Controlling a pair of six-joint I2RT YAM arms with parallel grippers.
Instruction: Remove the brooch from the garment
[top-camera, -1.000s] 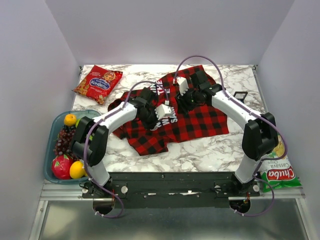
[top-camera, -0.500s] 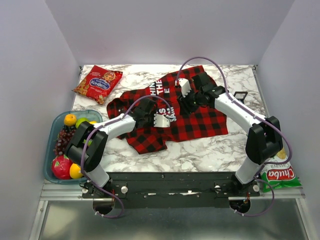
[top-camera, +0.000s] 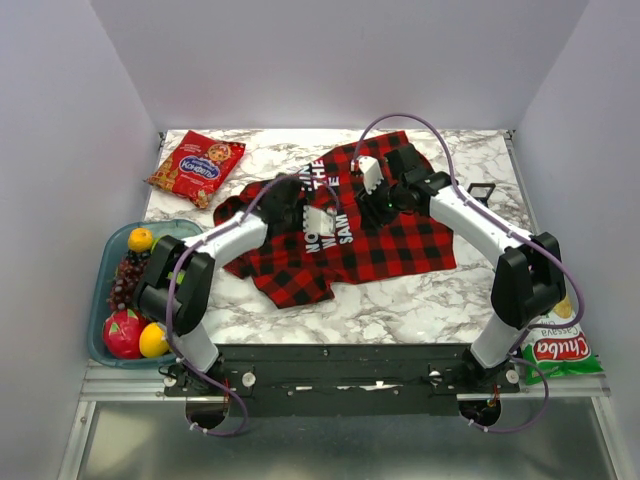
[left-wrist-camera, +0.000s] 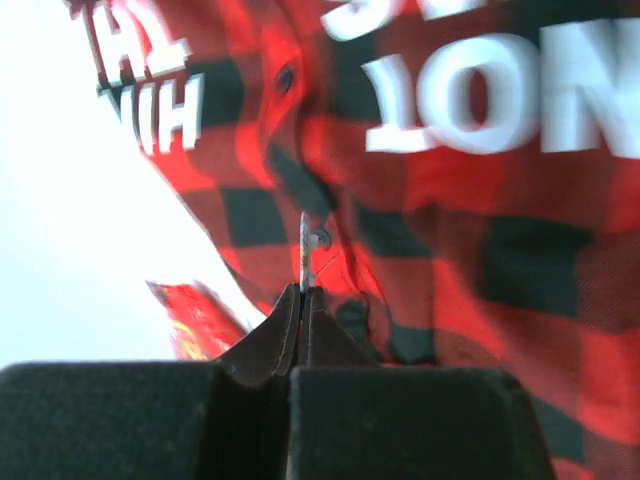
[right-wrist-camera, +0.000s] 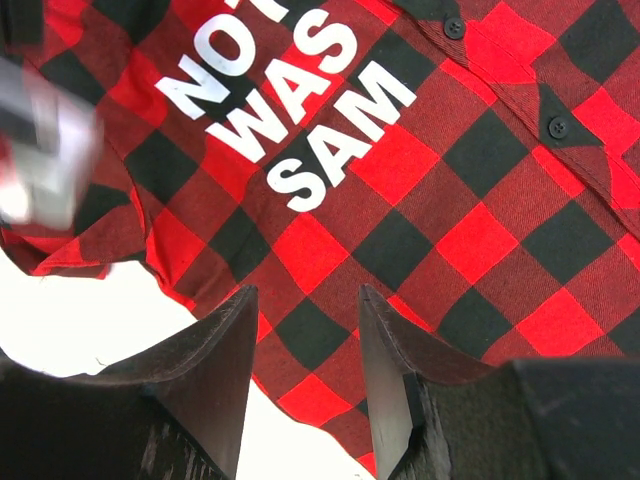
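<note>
The red-and-black checked shirt (top-camera: 390, 235) lies spread on the marble table, its white letters (top-camera: 330, 228) near the middle. My left gripper (top-camera: 283, 200) is over the shirt's left part. In the left wrist view it (left-wrist-camera: 303, 292) is shut on the brooch (left-wrist-camera: 303, 240), a thin silvery disc seen edge-on, right in front of the fabric (left-wrist-camera: 480, 250). I cannot tell whether the brooch still touches the cloth. My right gripper (top-camera: 380, 205) hovers open and empty over the shirt (right-wrist-camera: 480, 240) near the lettering (right-wrist-camera: 290, 110), as the right wrist view (right-wrist-camera: 305, 330) shows.
A red snack packet (top-camera: 197, 163) lies at the back left. A blue tray (top-camera: 104, 262) of fruit stands at the left edge. A green chips bag (top-camera: 550, 345) lies at the front right. A small black item (top-camera: 480, 191) sits right of the shirt.
My left gripper has moved from the shirt's front left toward the back. The shirt's left part has shifted and the white lettering shows more. The right arm has barely moved.
</note>
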